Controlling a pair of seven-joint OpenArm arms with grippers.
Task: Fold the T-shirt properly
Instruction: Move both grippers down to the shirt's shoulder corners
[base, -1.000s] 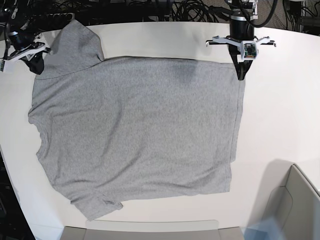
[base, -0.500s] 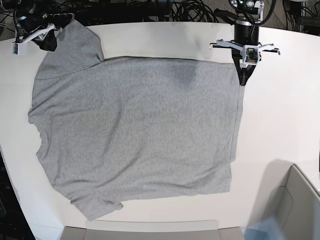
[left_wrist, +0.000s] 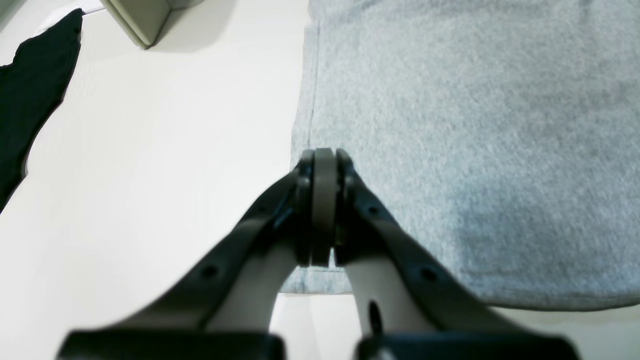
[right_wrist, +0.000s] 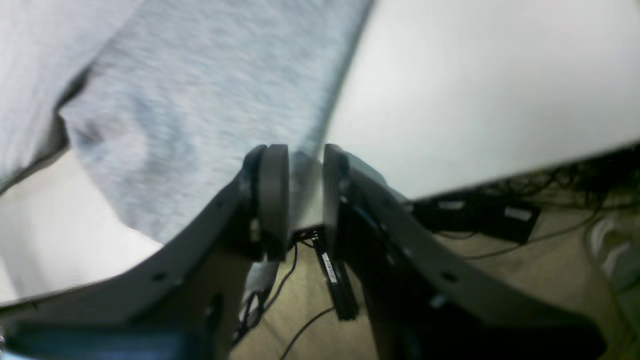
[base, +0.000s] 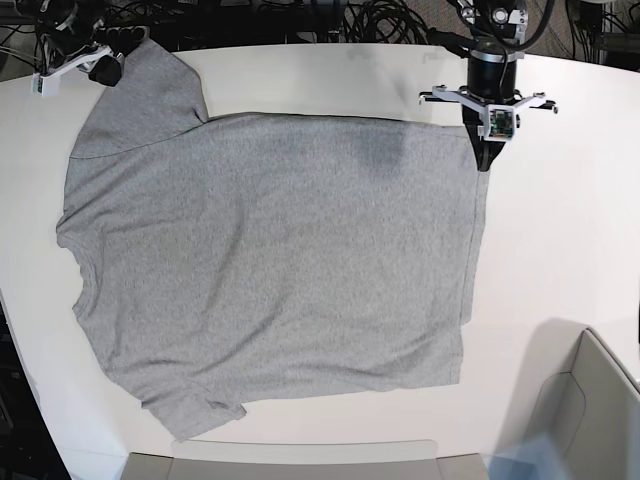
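While the T-shirt (base: 270, 270) lies spread flat on the white table (base: 570, 230) with its plain grey side up, collar toward the left of the base view and hem toward the right, both arms sit at its far edge. The left gripper (left_wrist: 324, 165) has its jaws pressed fully together, tips over the hem corner; the wrist view shows no cloth between the pads, so it looks closed on nothing and merely hovers well above the corner. The right gripper (right_wrist: 305, 170) stands at the tip of the far sleeve (base: 140, 95), jaws part open with grey cloth showing in the gap between them. Whether that cloth is actually pinched I cannot tell, as the view is blurred.

To do this step well, I judge each gripper needs a true hold on a single edge of fabric, taken right at the corner so the cloth lifts evenly. The left jaws would have to part first and take in the hem. Both arms should then lift together and carry the far edge toward the near one, keeping it taut to avoid wrinkles.

No lettering, brand or label can be read on the shirt from this side, and none elsewhere.
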